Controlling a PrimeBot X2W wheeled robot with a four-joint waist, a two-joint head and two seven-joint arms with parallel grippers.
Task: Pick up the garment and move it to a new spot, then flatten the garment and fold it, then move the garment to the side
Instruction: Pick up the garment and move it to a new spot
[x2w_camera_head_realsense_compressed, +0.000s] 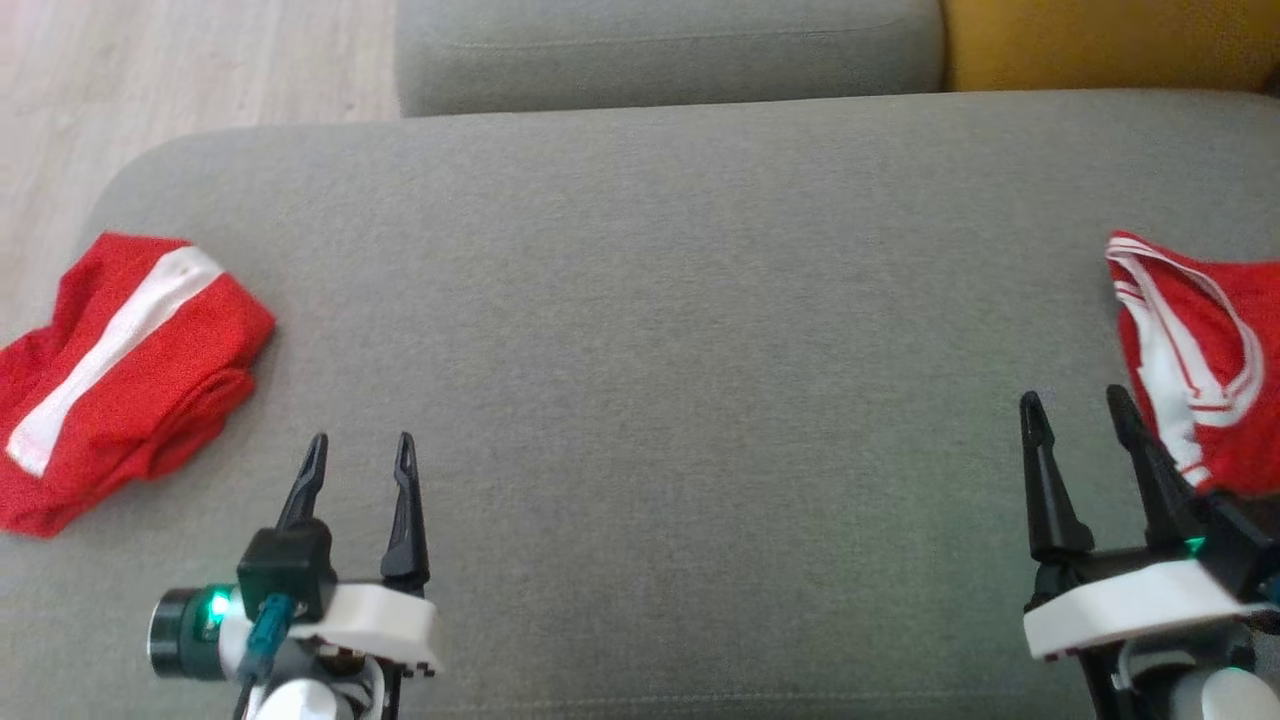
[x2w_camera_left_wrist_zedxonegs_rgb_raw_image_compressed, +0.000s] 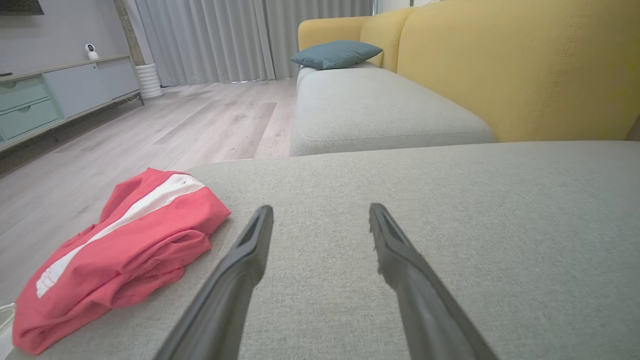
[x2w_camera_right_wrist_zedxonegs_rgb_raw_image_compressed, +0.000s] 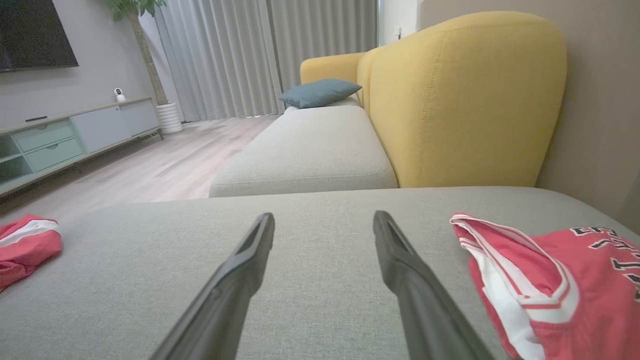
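**Hazards ahead of first grasp: both grippers empty**

Head view. Left gripper (x2w_camera_head_realsense_compressed: 361, 445) and right gripper (x2w_camera_head_realsense_compressed: 1074, 400) low over wide grey woven sofa cushion (x2w_camera_head_realsense_compressed: 680, 300), jaws spread, nothing between them. Folded red jersey with white striped trim (x2w_camera_head_realsense_compressed: 1190, 330) at cushion's far right, just beside right gripper's outer finger, partly cut off by frame. Red cloth bundle with broad white stripe (x2w_camera_head_realsense_compressed: 130, 370) at far left corner, near left gripper, not touching. Judged: bundle the piece to work; jersey apparently folded and set aside already. Hazard one: going for the wrong red piece.

Left wrist view. Left gripper (x2w_camera_left_wrist_zedxonegs_rgb_raw_image_compressed: 321, 210) fingers parted over bare cushion. Bundle (x2w_camera_left_wrist_zedxonegs_rgb_raw_image_compressed: 125, 245) right at rounded cushion corner, pale wood floor (x2w_camera_left_wrist_zedxonegs_rgb_raw_image_compressed: 150, 135) beyond. Hazard two: left arm sweep nudging bundle over the corner.

Right wrist view. Right gripper (x2w_camera_right_wrist_zedxonegs_rgb_raw_image_compressed: 324, 217) gaping, unloaded. Jersey (x2w_camera_right_wrist_zedxonegs_rgb_raw_image_compressed: 550, 285) folded in layers beside the finger on that view's right, trimmed opening uppermost, dark lettering on lower part. Hazard three: pinch through several layers of bundle, leaving cloth twisted on new spot, hard to flatten. Hazard four: fingertip hooking into trimmed opening, dragging jersey out of place. Hazard five: bundle's thin, slick-looking cloth slipping from shallow pinch. Full extent of jersey past frame edge: cannot tell.
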